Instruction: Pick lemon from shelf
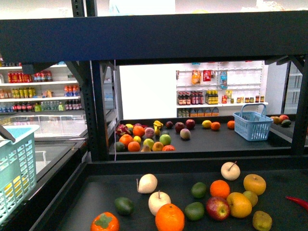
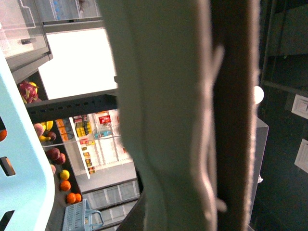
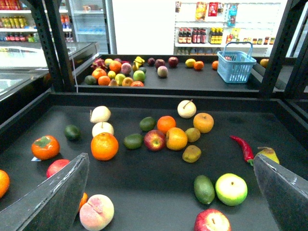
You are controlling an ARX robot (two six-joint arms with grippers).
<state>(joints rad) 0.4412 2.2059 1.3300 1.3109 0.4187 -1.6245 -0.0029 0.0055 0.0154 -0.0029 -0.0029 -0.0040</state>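
Far left, a pale teal basket (image 1: 17, 168) hangs beside the shelf (image 1: 96, 190). The left wrist view is mostly filled by a blurred pale shape close to the lens, so I cannot tell whether the left gripper is released or clenched.

Across the near deck the fruit lies loose: a persimmon (image 1: 104, 222), a big orange (image 1: 169, 217), a red apple (image 1: 218, 208). Touching that apple on its right is the lemon (image 1: 239, 204), as best I can judge: plain yellow and oval, with a smaller greenish fruit (image 1: 250, 197) just behind it and a golden apple (image 1: 254, 184) beyond that.

In the right wrist view the right gripper (image 3: 169, 161) is spread wide and empty, with the lemon (image 3: 176, 138) just ahead between its fingers (image 3: 57, 192).

It looks light, firm and smooth-skinned, so likely to roll or slip. I would pinch it across the narrow middle, though the crowding neighbours leave little room.
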